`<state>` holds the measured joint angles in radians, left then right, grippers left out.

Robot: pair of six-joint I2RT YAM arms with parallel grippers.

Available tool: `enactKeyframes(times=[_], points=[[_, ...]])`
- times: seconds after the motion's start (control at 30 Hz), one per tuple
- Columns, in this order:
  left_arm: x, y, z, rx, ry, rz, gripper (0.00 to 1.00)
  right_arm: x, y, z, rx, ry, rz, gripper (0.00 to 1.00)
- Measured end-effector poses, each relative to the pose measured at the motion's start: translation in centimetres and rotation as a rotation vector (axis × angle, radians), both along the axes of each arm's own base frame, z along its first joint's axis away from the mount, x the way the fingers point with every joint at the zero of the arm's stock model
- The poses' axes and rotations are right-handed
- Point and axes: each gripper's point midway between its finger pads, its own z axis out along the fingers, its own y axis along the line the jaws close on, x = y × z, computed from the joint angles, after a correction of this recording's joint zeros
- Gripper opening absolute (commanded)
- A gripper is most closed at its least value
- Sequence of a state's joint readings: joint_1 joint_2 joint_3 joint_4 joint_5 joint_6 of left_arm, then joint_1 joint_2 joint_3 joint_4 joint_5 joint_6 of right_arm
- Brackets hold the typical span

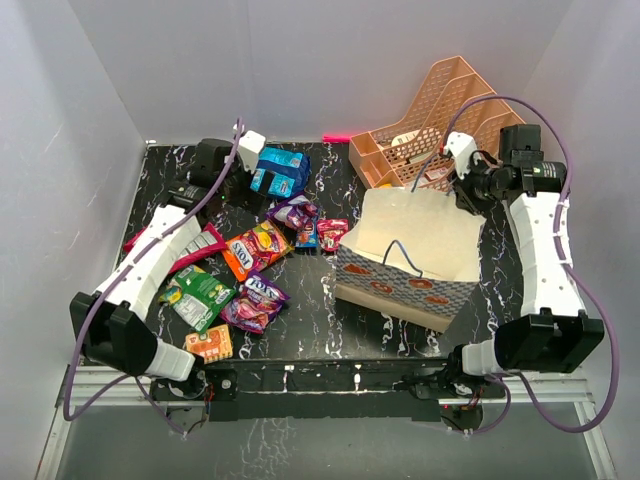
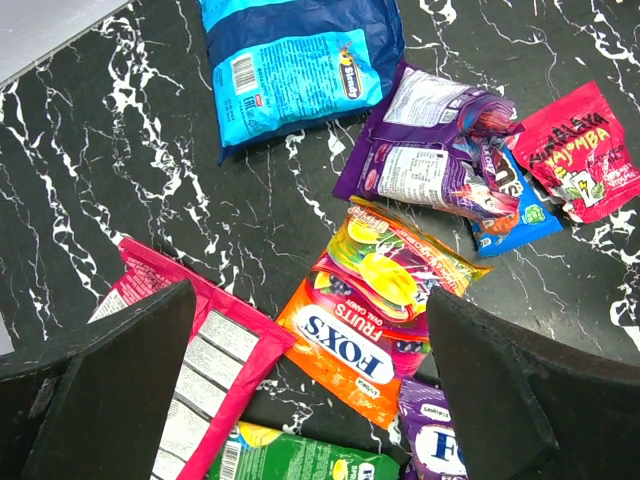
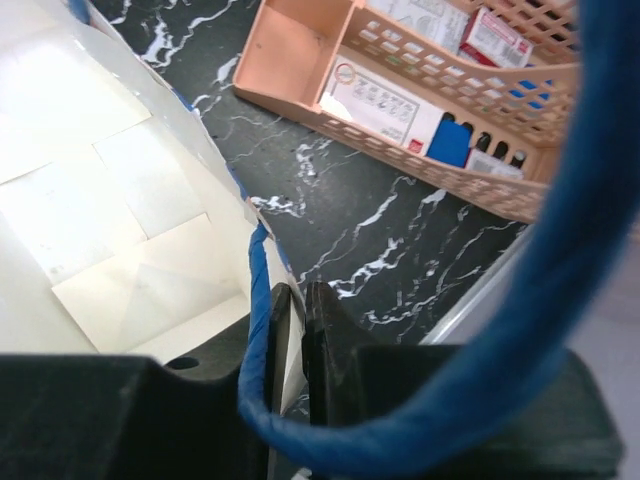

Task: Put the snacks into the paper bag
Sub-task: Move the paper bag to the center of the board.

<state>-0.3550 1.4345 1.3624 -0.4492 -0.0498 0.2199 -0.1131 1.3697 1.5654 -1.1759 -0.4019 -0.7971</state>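
Observation:
The snacks lie in a loose pile on the left of the table: a blue packet (image 1: 280, 170) (image 2: 290, 70), a purple one (image 1: 293, 212) (image 2: 420, 150), an orange Fox's packet (image 1: 257, 248) (image 2: 370, 320), a pink one (image 1: 195, 250) (image 2: 190, 360), a green one (image 1: 200, 293) and a red one (image 1: 332, 233) (image 2: 585, 150). My left gripper (image 1: 232, 165) (image 2: 310, 390) is open and empty, high above the orange packet. The paper bag (image 1: 410, 255) (image 3: 100, 200) stands open at centre right. My right gripper (image 1: 465, 190) (image 3: 297, 330) is shut on its back rim, beside the blue cord handle (image 3: 570, 250).
A peach mesh organizer (image 1: 440, 110) (image 3: 420, 100) holding small boxes stands at the back right, just behind the bag. A purple Fox's packet (image 1: 258, 300) and a small orange packet (image 1: 210, 343) lie near the front left. White walls enclose the table.

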Motion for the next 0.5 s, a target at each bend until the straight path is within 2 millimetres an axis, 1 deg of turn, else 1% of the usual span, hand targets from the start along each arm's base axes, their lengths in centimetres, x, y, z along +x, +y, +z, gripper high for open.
enactKeyframes(times=[0.07,0.23,0.4,0.5], points=[[-0.1,0.3,0.2,-0.005,-0.004,0.005,0.98,0.7,-0.4,0.2,-0.026,-0.009,0.013,0.12],[-0.4,1.2,0.4,-0.012,-0.020,0.021,0.99,3.5,-1.4,0.5,-0.090,-0.048,0.044,0.10],[-0.8,2.0,0.5,-0.016,-0.030,0.038,0.98,6.4,-1.9,-0.1,-0.098,-0.054,0.057,0.11],[-0.9,2.4,0.6,-0.018,-0.036,0.046,0.98,8.0,-1.8,-0.5,-0.082,-0.055,0.062,0.11]])
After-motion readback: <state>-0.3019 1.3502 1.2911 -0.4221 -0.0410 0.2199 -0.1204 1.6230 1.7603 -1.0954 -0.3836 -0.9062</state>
